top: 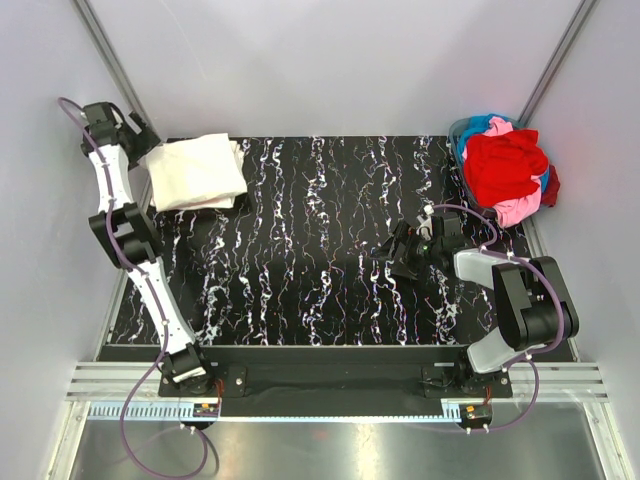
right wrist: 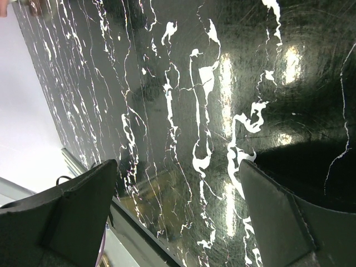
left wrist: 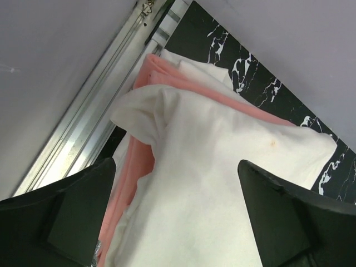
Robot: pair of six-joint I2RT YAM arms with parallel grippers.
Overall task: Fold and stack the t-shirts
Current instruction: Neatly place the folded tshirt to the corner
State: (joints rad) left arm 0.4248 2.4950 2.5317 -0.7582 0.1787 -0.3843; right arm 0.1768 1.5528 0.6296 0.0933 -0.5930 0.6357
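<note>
Folded cream t-shirt [top: 195,170] tops the stack at upper left of the top view, with the salmon-pink t-shirt [left wrist: 138,167] beneath. The left gripper [left wrist: 177,219] is spread wide just above, holding nothing — best lifted straight up, so no finger drags the fold. The right gripper [top: 402,252] is spread and empty at right centre; the red t-shirt [top: 505,165] lies heaped at upper right.

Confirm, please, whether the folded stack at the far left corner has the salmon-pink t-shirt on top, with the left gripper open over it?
Not quite: the cream t-shirt is on top, the salmon-pink t-shirt beneath it, as the left wrist view shows; the rest holds.
</note>
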